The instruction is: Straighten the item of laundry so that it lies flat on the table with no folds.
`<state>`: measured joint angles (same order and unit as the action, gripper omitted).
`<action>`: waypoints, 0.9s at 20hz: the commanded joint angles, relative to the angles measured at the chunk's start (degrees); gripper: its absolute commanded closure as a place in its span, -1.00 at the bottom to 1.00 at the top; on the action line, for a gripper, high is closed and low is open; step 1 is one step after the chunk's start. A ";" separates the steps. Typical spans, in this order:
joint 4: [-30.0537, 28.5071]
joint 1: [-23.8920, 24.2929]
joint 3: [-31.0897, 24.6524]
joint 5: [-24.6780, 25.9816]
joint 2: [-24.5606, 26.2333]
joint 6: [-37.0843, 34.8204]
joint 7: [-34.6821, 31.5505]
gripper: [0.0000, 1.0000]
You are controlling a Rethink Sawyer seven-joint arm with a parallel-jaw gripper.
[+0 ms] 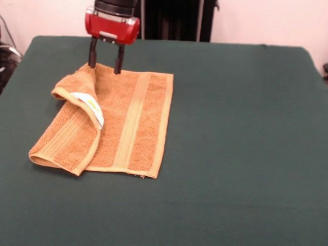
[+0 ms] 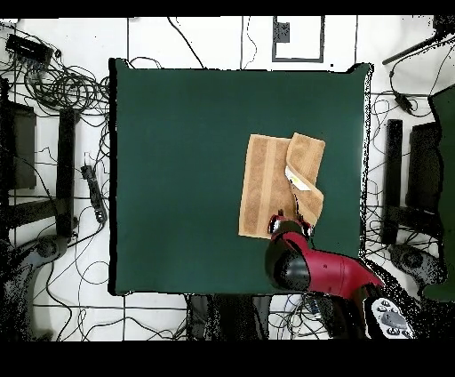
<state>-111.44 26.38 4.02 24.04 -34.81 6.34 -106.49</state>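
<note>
The orange-tan towel (image 1: 132,121) lies on the dark green table (image 1: 239,137), left of centre. Its right part lies flat, with a paler band running along it. Its left part is folded over on itself, with the white label (image 1: 92,107) showing on the turned-up flap. My gripper (image 1: 105,65) is at the towel's far edge, open, its two black fingers (image 1: 119,60) pointing down and apart, tips a little above the cloth. In the overhead view the towel (image 2: 265,185) has its folded part (image 2: 307,160) on the right, and the gripper (image 2: 286,222) is at its bottom edge.
The table (image 2: 178,178) stretches wide on every side of the towel. Cables and dark equipment (image 2: 53,89) lie on the floor around the table. A black stand (image 1: 177,14) rises behind the far edge.
</note>
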 commanded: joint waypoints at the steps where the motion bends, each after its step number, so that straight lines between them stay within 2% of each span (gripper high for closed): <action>1: 0.00 -1.51 -6.98 0.98 1.15 -5.09 -4.08 -1.00; 7: 0.73 -0.26 -8.14 2.38 -1.12 -5.81 -2.26 -1.00; 11: 2.87 3.19 -11.72 4.18 -1.37 -9.05 1.16 -1.00; 18: 3.52 8.87 -20.55 6.51 -4.51 -19.27 8.91 -1.00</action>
<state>-110.99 33.42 -3.60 27.64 -37.95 0.11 -106.49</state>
